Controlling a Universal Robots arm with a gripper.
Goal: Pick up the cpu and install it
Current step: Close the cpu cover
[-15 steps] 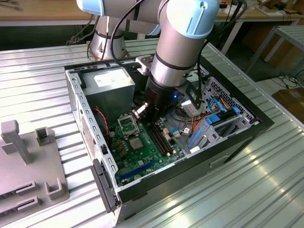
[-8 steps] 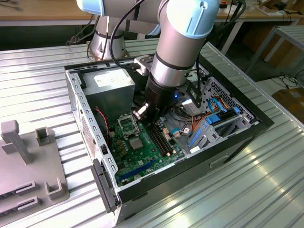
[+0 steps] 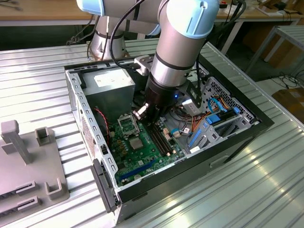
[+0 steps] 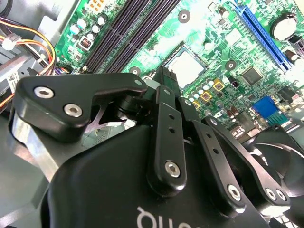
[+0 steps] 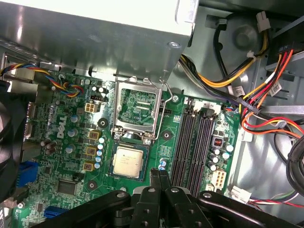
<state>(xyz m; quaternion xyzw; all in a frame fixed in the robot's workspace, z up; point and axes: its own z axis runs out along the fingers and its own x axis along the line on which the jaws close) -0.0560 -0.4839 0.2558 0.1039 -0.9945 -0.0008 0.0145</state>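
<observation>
The cpu (image 5: 129,161) is a silver-grey square lying flat in its socket on the green motherboard, also seen in the second wrist view (image 4: 185,64) and in the exterior view (image 3: 135,144). The socket's hollow metal frame (image 5: 137,107) stands flipped open beside it. My gripper (image 5: 159,175) hovers just off the cpu's edge, toward the memory slots, its two black fingers pressed together with nothing between them. In the exterior view my gripper (image 3: 144,116) reaches down into the open computer case (image 3: 90,128).
Black memory slots (image 5: 194,147) run beside the socket. Bundles of orange, yellow and red cables (image 5: 251,104) lie beyond them. A grey power supply (image 3: 111,80) sits at the case's far end. A smaller grey chip (image 5: 66,186) lies farther along the board. Grey fixtures (image 3: 28,161) stand on the ribbed table.
</observation>
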